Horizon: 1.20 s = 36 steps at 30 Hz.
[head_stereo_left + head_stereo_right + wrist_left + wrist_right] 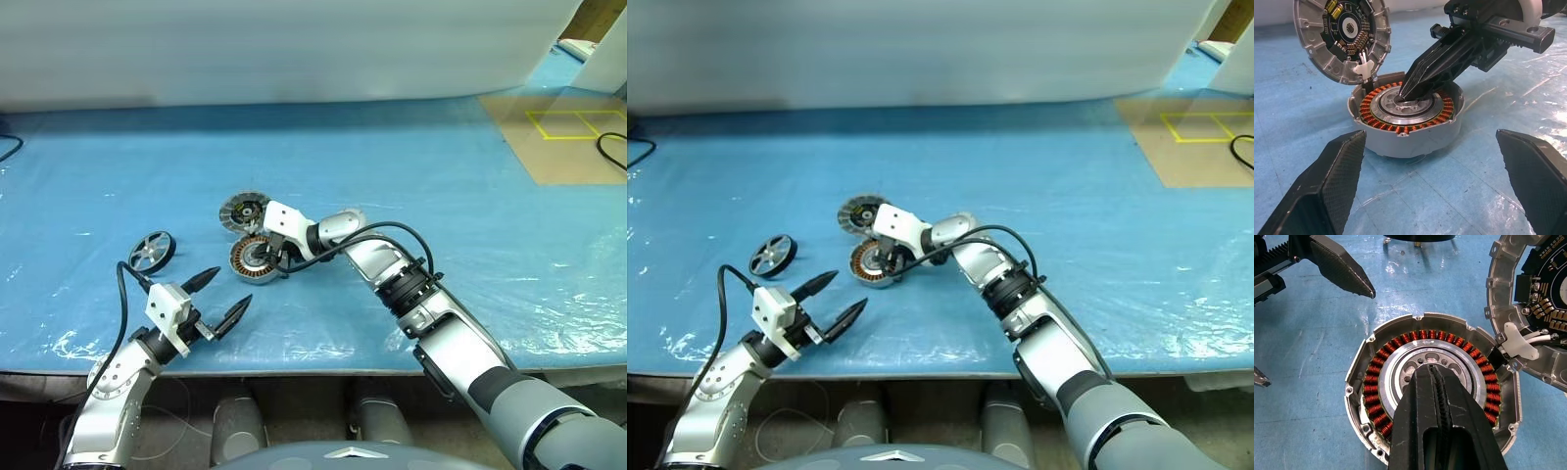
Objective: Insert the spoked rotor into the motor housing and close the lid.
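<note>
The motor housing (257,258) sits open on the blue-covered bench (441,176), and its ring of copper windings around the silvery centre is fully exposed. Nothing lies inside it except the tips of the right gripper (1409,89), whose two black fingers are pressed together and point down into the central hole of the housing. They hold nothing, as far as I can see. It looks like this gripper is steadying or adjusting the housing, not carrying a part.

The lid (244,211) stands just behind the housing, tilted up on its edge, with its inner side and circuit board turned toward the housing. A white connector and thin wires seem to join it to the housing wall, so it is touching or almost touching there.

The spoked rotor (152,251) lies flat on the bench, well apart from the housing, on the robot's left side of it. The left gripper (216,299) hovers near the front of the housing, on the side toward the rotor, its fingers spread wide apart and empty.

My judgement is that the task is at the beginning: the rotor is not yet picked up, not yet inserted, and the lid is not closed. All three main steps are left.
</note>
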### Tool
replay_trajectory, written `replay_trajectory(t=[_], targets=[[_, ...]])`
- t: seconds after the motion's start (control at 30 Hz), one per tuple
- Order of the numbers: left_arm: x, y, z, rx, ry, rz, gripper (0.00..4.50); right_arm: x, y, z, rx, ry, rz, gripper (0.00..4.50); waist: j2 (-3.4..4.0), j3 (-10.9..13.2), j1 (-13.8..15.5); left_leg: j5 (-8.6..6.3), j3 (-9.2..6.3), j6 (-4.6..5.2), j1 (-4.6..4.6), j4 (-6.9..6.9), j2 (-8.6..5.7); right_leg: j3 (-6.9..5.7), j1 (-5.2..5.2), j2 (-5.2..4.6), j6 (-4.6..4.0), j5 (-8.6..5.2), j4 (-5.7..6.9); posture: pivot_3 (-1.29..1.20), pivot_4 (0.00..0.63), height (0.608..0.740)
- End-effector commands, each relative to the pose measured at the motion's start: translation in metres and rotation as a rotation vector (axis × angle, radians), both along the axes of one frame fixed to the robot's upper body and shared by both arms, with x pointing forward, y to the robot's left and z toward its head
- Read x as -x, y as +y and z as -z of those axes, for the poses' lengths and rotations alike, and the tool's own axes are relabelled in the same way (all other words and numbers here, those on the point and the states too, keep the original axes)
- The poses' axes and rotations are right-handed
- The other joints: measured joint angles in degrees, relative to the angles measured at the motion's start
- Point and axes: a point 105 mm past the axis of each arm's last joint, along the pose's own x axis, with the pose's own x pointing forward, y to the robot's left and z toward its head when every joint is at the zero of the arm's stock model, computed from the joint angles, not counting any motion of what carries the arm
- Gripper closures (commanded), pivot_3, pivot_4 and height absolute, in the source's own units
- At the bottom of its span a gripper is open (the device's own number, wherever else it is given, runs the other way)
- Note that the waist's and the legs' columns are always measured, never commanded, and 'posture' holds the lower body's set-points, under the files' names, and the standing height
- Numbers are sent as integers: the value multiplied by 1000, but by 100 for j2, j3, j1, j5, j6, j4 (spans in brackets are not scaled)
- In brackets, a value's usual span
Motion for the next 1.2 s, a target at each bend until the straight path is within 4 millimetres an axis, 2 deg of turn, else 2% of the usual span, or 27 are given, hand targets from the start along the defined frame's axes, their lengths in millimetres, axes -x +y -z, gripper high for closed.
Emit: replay_trajectory(t=[0.03,0.47,0.83,1.2], targets=[[0,-1,-5,-5,-27,6,0,6,5,-5,2,-39,-49,4483,0,0,-1,0,0,0,0,0,0,0,0,0,0,0,0,0,150,740],[0,-1,-4,-4,-23,7,0,13,4,4,40,-76,-84,4483,-2,-1,1,-1,0,0,3,1,0,1,2,1,0,0,1,0,150,740],[0,-2,-5,0,-28,4,0,10,14,-32,-170,20,-56,4483,-2,-1,0,-1,0,-1,2,1,3,3,0,5,0,0,1,0,150,740],[0,1,-7,3,-38,-8,0,7,-6,-34,-243,-17,-62,4483,-2,-1,4,-1,0,-2,2,1,3,3,0,6,0,0,1,0,150,740]])
